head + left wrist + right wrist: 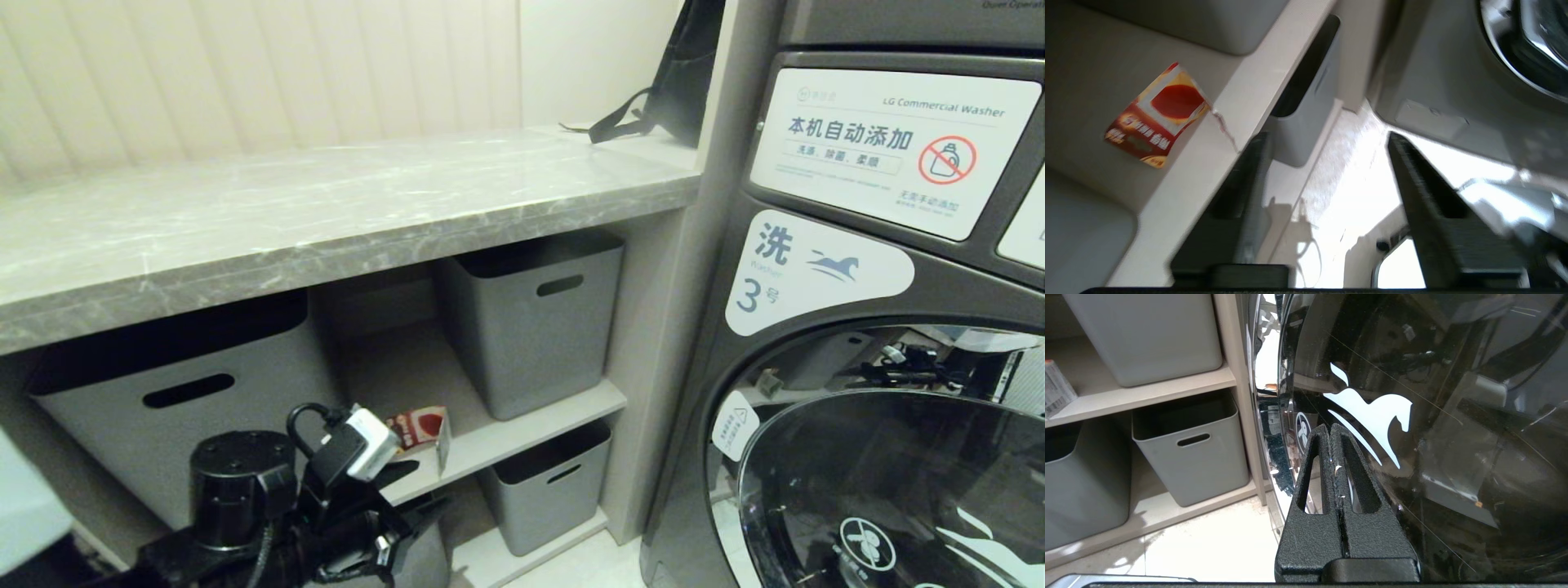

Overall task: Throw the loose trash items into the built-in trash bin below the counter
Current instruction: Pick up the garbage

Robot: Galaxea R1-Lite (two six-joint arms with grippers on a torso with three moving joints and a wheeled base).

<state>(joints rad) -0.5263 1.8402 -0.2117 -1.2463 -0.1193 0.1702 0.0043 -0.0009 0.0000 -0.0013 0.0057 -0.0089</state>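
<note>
The carton [421, 428] stood on the shelf [522, 429] under the bench [326, 212], at 9 o'clock from a grey tub [531, 318]; the left pincer [1327, 192], at 7 o'clock from the carton, stood apart and empty; the right pincer [1330, 435] was pressed together before the washer door [1433, 416].
</note>
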